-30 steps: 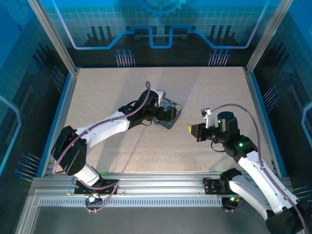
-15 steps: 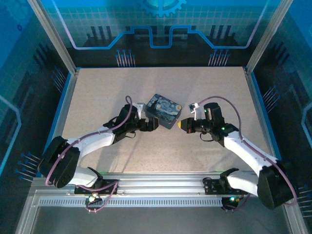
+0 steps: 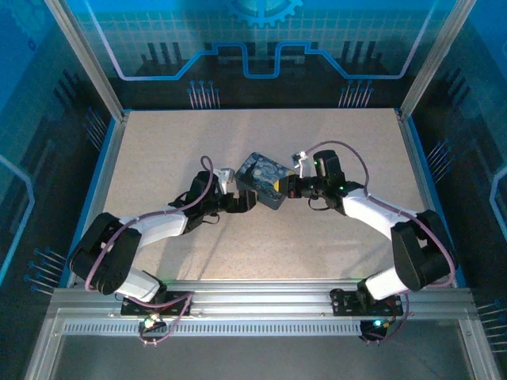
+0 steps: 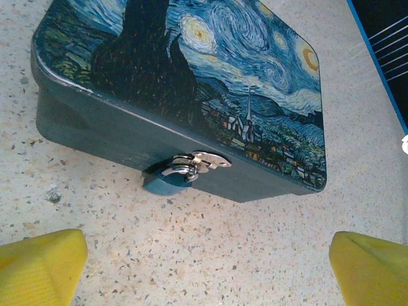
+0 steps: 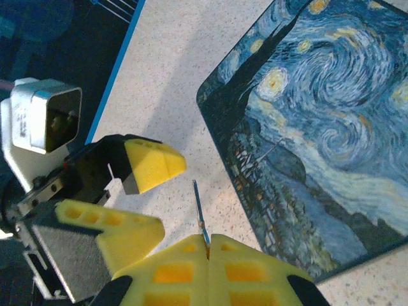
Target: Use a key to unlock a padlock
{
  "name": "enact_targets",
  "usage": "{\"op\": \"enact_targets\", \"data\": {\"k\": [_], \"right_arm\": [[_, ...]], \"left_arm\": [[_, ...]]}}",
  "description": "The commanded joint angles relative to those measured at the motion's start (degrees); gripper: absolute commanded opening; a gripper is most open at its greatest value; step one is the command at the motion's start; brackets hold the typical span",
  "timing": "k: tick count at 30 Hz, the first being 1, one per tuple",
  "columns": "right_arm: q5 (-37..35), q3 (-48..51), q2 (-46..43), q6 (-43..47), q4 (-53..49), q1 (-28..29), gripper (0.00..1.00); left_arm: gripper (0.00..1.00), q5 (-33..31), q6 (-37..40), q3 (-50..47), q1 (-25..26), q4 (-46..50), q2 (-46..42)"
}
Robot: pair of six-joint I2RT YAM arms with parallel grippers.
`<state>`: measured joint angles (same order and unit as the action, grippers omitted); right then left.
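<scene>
Padlock hangs from the hasp on the near-left wall of the tin, its body touching the counter. Left tool is spread wide, empty, and faces the padlock. Right tool is pinched on the key, which juts out just beside the tin's near edge.

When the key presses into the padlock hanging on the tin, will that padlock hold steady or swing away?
The padlock hangs from the clasp of the tin, so it will probably swing or twist. It looks small, likely light, offering little resistance. The left pincer is open and apart from it, so nothing steadies it.
</scene>
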<state>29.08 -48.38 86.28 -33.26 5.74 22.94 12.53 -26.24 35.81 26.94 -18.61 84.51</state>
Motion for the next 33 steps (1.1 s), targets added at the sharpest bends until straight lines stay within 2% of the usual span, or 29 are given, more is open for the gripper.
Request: {"op": "enact_targets", "data": {"k": [1, 13, 29, 33], "right_arm": [[1.4, -3.9, 3.4, -0.2, 2.0, 0.6, 0.04], [4.0, -10.4, 12.6, -2.0, 2.6, 0.6, 0.03], [4.0, -10.8, 17.1, -0.4, 0.4, 0.5, 0.03], [3.6, -10.4, 17.6, 0.5, -1.0, 0.2, 0.03]], "left_arm": [[0.98, 1.6, 1.4, -0.3, -0.4, -2.2, 0.9], [0.90, 2.5, 3.1, 1.2, -0.4, -1.4, 3.3], [0.87, 3.3, 3.2, 2.4, -0.4, -2.1, 5.6], [0.85, 3.2, 5.6, 2.8, -0.4, -3.2, 7.4]]}}
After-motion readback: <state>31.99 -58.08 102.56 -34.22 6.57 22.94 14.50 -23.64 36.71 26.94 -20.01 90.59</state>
